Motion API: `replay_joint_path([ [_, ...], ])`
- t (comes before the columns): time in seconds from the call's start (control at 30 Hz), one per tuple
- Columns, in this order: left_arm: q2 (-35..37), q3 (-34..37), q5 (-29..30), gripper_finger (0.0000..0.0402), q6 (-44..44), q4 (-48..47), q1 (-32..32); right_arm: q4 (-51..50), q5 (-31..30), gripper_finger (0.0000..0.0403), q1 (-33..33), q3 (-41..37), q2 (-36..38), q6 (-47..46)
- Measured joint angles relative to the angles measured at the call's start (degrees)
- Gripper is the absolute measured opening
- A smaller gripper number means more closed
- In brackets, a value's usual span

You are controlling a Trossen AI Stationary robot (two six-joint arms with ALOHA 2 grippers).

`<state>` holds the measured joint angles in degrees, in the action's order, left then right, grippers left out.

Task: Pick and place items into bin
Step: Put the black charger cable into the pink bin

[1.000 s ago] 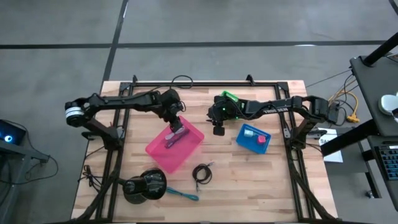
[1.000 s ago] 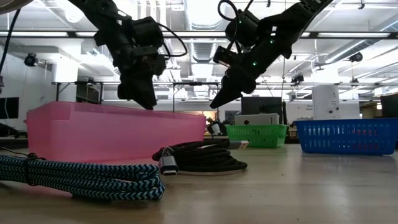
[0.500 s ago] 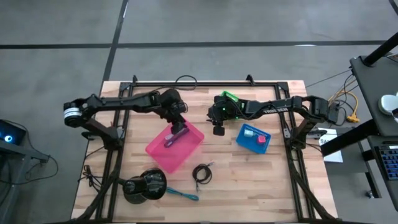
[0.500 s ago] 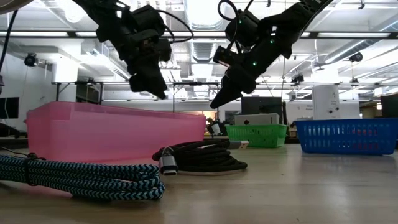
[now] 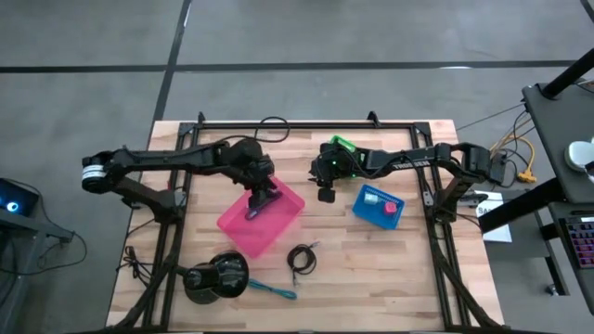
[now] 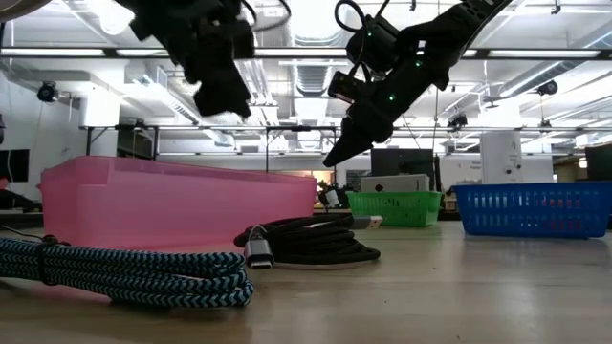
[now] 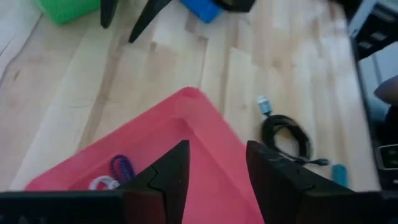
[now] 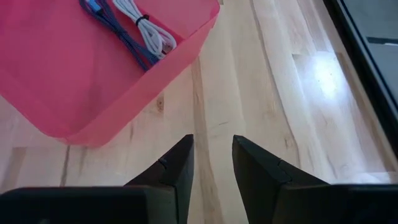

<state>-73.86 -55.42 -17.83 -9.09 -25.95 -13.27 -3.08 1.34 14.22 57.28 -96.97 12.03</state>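
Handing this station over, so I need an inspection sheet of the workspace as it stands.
Surface: wooden table, bare boards at the right front.
Job's things: pink bin holds a purple cord and a whitish cord; black cord and teal-black cable lie outside it.
Clutter: large black round object, blue basket, green basket.
Grippers: left gripper open and empty above the bin; right gripper open and empty beside it.
Cables: braided teal-black cable near the low camera.
Surroundings: workshop room, desk with a keyboard at the right.
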Motion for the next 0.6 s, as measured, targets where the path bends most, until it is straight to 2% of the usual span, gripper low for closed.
replay_joint_path([
  [0.2,6.5,2.8,0.7,0.0142,-4.0,-0.9,2.8,0.3,3.5,0.009,-1.9,0.0,0.0,-2.4],
  [0.4,14.3,5.3,2.0,0.0142,0.2,0.4,5.3,0.7,3.8,0.0083,-6.5,0.0,0.9,-3.3],
  [0.6,20.8,8.7,4.9,0.0141,1.0,3.5,8.2,9.9,3.4,0.0082,-14.8,0.0,2.1,-4.3],
])
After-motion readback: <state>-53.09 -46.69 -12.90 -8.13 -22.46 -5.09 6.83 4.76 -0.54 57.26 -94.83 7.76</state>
